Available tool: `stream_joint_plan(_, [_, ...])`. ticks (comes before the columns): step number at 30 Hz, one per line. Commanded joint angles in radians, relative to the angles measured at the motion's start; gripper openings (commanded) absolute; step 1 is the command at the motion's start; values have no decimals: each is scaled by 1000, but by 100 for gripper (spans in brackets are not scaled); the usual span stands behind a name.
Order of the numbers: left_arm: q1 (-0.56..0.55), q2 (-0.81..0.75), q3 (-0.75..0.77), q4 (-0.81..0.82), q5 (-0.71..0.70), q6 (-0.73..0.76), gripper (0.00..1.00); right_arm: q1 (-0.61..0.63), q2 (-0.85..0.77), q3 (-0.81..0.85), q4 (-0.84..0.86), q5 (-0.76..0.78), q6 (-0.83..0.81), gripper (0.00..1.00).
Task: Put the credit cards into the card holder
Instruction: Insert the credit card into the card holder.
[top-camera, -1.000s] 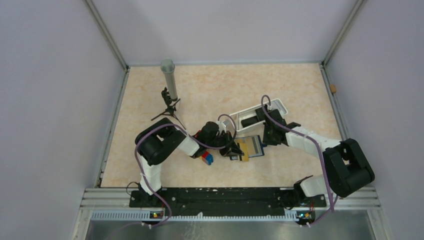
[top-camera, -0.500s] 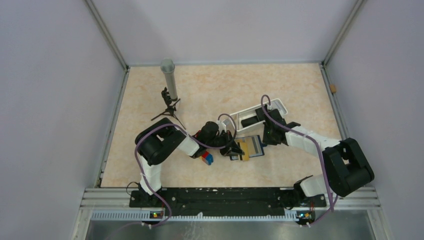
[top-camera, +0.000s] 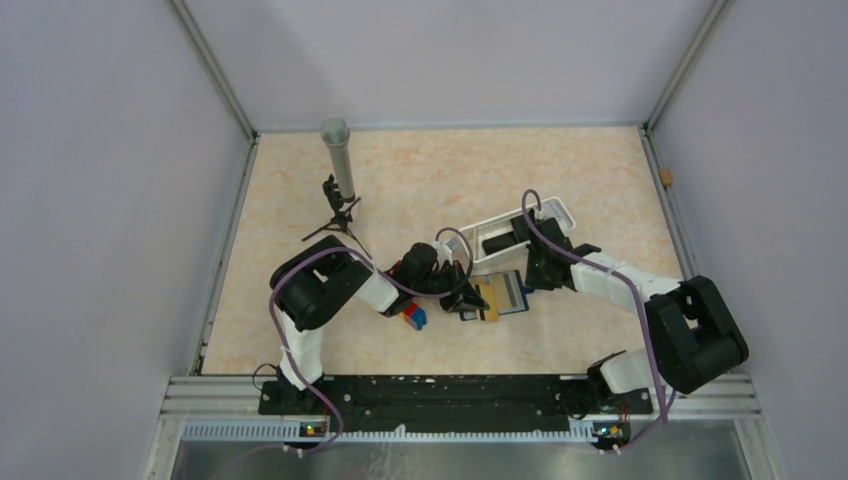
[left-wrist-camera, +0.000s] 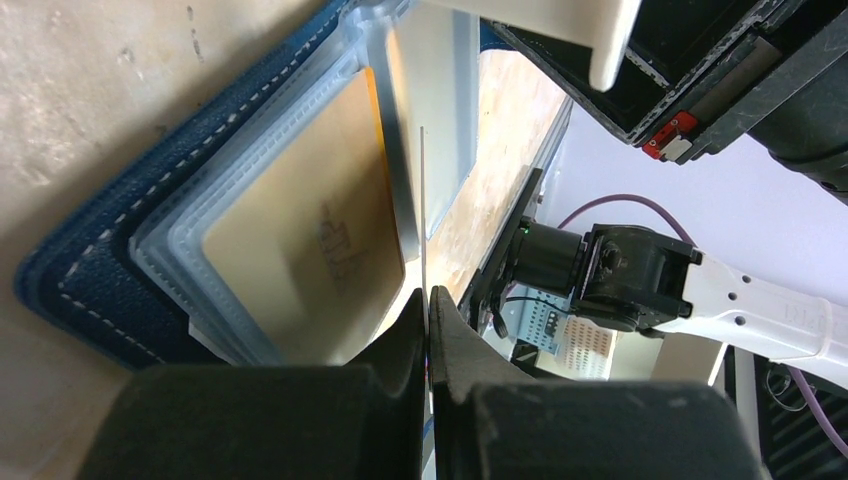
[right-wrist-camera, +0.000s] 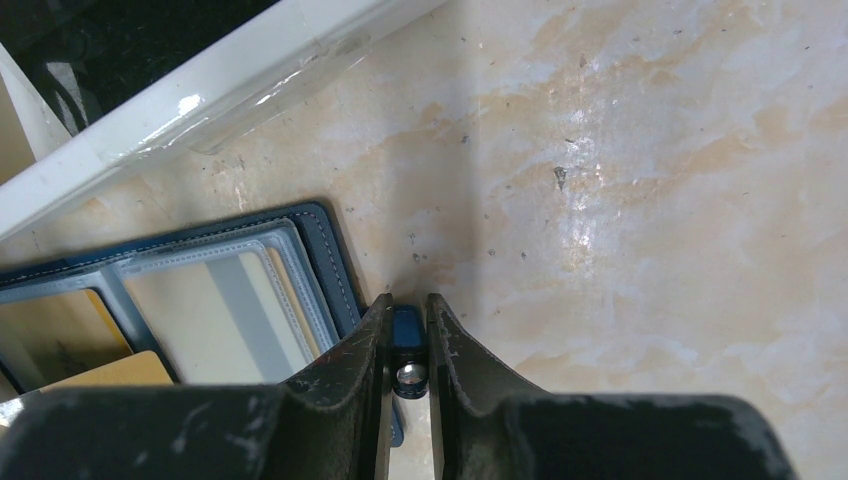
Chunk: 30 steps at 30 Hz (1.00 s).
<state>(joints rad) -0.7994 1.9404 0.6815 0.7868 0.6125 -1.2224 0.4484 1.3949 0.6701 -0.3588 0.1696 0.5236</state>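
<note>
The navy card holder (top-camera: 508, 292) lies open on the table between both grippers. In the left wrist view its clear inner sleeves (left-wrist-camera: 180, 250) hold a yellow-gold credit card (left-wrist-camera: 300, 225). My left gripper (left-wrist-camera: 428, 300) is shut on a second thin card (left-wrist-camera: 423, 200), seen edge-on, its far end at the sleeves; I cannot tell its colour. My right gripper (right-wrist-camera: 406, 312) is shut on the holder's snap tab (right-wrist-camera: 406, 335), whose stud shows between the jaws. The holder's navy edge (right-wrist-camera: 325, 255) lies left of it. In the top view the left gripper (top-camera: 467, 297) and right gripper (top-camera: 534, 279) flank the holder.
A white oblong tray (top-camera: 517, 226) stands just behind the card holder; its rim shows in the right wrist view (right-wrist-camera: 200, 95). Coloured toy bricks (top-camera: 413, 317) lie beside the left wrist. A grey cylinder on a small tripod (top-camera: 338, 165) stands at the back left.
</note>
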Motion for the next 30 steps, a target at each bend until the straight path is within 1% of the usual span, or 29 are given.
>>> stream_joint_plan(1, [1, 26, 16, 34, 5, -5, 0, -5, 39, -23, -50, 29, -8, 6])
stream_joint_plan(20, [1, 46, 39, 14, -1, -8, 0, -5, 40, -24, -49, 33, -7, 6])
stream_joint_plan(30, [11, 72, 43, 62, -3, -38, 0, -5, 41, -24, -57, 38, -9, 6])
